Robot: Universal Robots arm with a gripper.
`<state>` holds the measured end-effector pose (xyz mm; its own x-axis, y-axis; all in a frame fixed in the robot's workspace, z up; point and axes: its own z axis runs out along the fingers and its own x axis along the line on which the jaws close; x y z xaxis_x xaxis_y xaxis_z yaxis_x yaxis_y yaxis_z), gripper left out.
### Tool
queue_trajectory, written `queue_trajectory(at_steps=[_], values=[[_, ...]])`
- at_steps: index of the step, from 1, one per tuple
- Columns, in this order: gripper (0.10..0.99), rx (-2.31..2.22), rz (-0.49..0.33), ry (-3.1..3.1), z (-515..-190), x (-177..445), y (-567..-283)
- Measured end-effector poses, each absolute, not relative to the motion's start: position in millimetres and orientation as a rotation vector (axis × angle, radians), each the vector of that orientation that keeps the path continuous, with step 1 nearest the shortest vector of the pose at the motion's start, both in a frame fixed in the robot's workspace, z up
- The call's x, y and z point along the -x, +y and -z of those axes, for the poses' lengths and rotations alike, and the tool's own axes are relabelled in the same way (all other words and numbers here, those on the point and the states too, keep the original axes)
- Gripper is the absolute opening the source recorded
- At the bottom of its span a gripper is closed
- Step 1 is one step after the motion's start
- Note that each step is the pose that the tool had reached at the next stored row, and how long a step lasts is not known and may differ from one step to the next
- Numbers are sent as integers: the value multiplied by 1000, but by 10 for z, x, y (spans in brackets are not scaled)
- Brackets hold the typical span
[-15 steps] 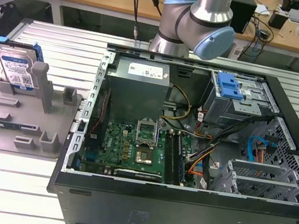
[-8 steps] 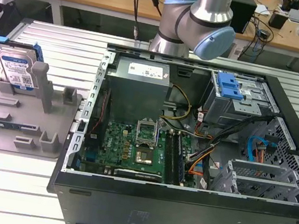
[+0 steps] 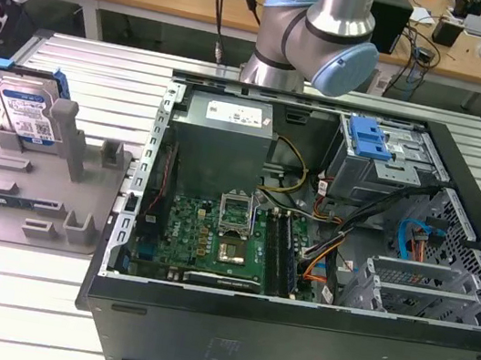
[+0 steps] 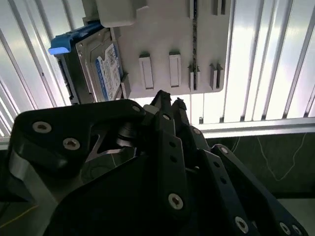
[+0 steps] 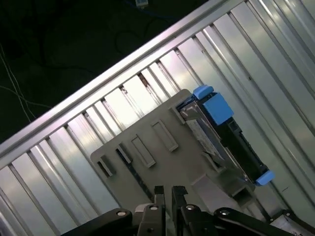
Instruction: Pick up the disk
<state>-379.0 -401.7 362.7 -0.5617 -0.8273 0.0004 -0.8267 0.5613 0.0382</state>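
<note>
Conveniently, the disk (image 3: 28, 112) stands on edge in the grey fixture (image 3: 35, 192), top exposed, while the gripper (image 5: 168, 191) hovers apart, clenched empty.

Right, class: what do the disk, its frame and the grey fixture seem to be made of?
The disk: bare metal casing, dull silver sheen, probably aluminium, with a paper-like label. The frame: plastic, matte, black with blue ends. The grey fixture: likely plastic, matte, moulded posts.

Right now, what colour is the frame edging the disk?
Black frame with blue ends around the silver disk, standing in the grey fixture; clearest in the second wrist view.
</note>
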Motion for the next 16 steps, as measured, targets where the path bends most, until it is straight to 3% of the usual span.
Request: queue_trajectory(at_steps=[1,2,4,5,7,8,16], values=[[235,-1483,52,-2748,-3627,3785,-4017],[235,-1502,52,-2738,-3627,3781,-4017],[357,-1547,51,-2711,-3627,3770,-4017],[478,-1566,51,-2701,-3627,3765,-4017],[478,-1596,51,-2682,-3626,3760,-4017],[541,-1605,51,-2677,-3626,3760,-4017],[541,-1751,27,-2602,-3611,3759,-4017]])
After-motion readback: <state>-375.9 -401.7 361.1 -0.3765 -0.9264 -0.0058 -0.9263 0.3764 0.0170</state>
